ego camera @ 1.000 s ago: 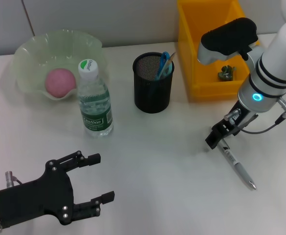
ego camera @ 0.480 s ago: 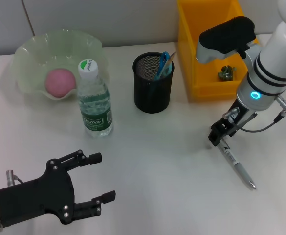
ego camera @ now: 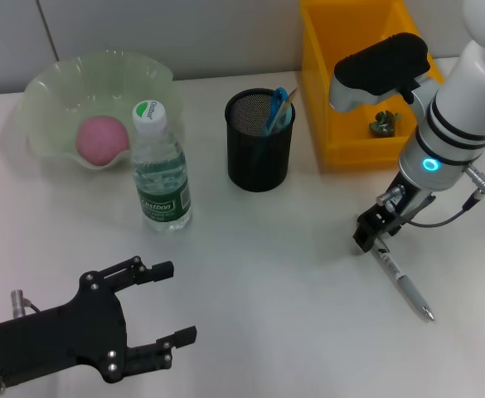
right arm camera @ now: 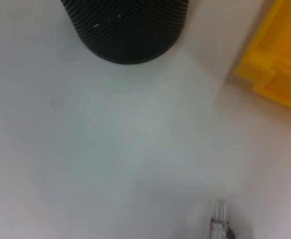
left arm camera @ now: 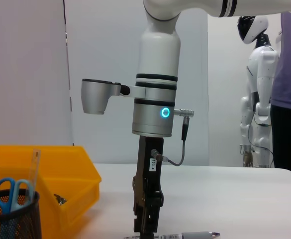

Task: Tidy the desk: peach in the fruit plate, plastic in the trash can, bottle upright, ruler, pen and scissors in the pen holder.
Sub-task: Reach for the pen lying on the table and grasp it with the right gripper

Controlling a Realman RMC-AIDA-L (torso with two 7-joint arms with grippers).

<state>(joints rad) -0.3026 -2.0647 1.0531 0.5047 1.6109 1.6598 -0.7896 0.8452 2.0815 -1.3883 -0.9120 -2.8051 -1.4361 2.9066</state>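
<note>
— While the right gripper (ego camera: 372,236) closes around its top end, where lies the pen (ego camera: 401,282)?
— Flat on the desk (ego camera: 275,274), right of the pen holder (ego camera: 260,141); slim, silvery-white, pointed.
— Left gripper (ego camera: 163,303)?
— Fingers spread, holding nothing.

Right gripper (left arm camera: 146,230) down on pen (left arm camera: 185,235), yellow bin (left arm camera: 60,184), mesh pen holder (left arm camera: 11,214)
</note>
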